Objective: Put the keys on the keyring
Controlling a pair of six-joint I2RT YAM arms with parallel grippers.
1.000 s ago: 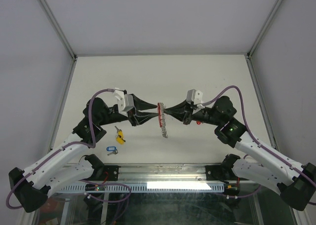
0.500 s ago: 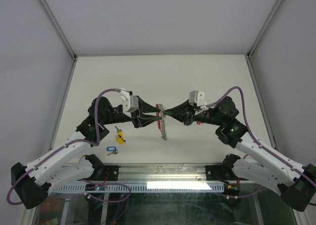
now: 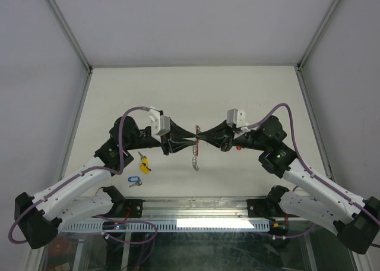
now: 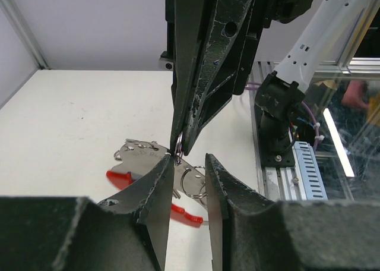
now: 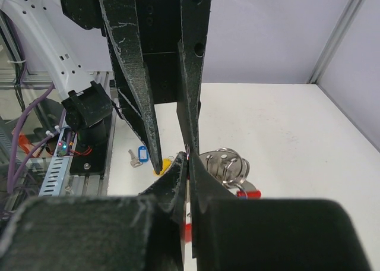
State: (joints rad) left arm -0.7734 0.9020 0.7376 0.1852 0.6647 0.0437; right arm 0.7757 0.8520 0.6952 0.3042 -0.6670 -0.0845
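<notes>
keyring hangs over the table, pinched by one of its metal rings in the closed right gripper. left gripper meets it tip to tip, partly open, holding nothing yet. we judge it light, floppy, slippery; grip a single ring edge-on and expect swing.

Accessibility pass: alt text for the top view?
The left gripper and right gripper meet tip to tip over a white table; the right pinches the dangling keyring. A yellow-tagged key and a blue-tagged key lie left of them.
</notes>
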